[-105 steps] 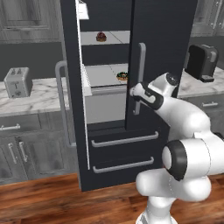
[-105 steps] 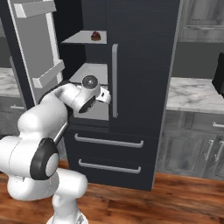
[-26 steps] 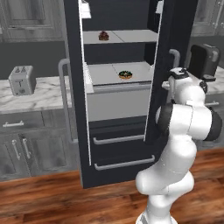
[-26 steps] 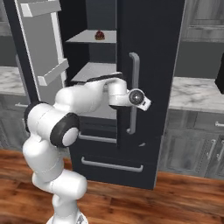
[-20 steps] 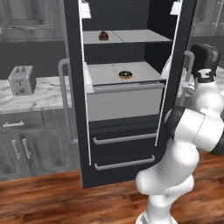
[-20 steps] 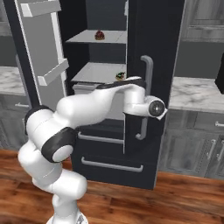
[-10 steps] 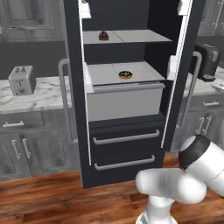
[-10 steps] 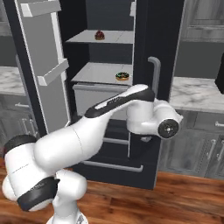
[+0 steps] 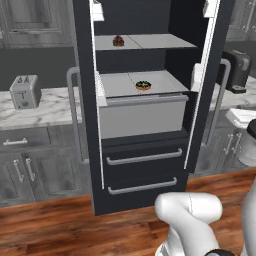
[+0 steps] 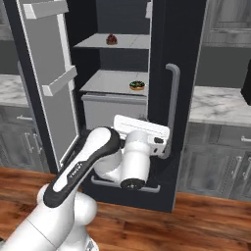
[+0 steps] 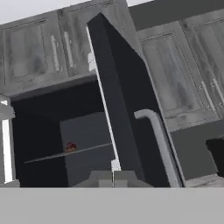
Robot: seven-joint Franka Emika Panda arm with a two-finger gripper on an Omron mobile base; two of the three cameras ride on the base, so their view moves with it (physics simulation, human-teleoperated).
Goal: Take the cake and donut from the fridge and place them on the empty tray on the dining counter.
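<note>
The black fridge point(image 9: 145, 165) stands with both doors swung open. The maroon cake point(image 9: 118, 41) point(image 10: 112, 39) sits on the upper shelf and shows in the hand view as a small red spot, the cake point(image 11: 71, 146). The sprinkled donut point(image 9: 143, 85) point(image 10: 137, 86) lies on the shelf below. My gripper point(image 11: 113, 178) is shut on nothing, low in front of the fridge and aimed up past the right door's silver handle point(image 11: 157, 144) point(image 10: 171, 108). The tray and the dining counter are out of view.
The open left door point(image 10: 49, 83) and the edge-on right door point(image 9: 206, 85) flank the opening. Two fridge drawers point(image 9: 142, 172) sit below the shelves. A toaster point(image 9: 25, 91) stands on the left wall counter and a coffee machine point(image 9: 237, 70) on the right one. Wood floor lies in front.
My arm has come off the right door's handle and dropped low in front of the fridge. The right door has swung wide open. The jaws have closed fully.
</note>
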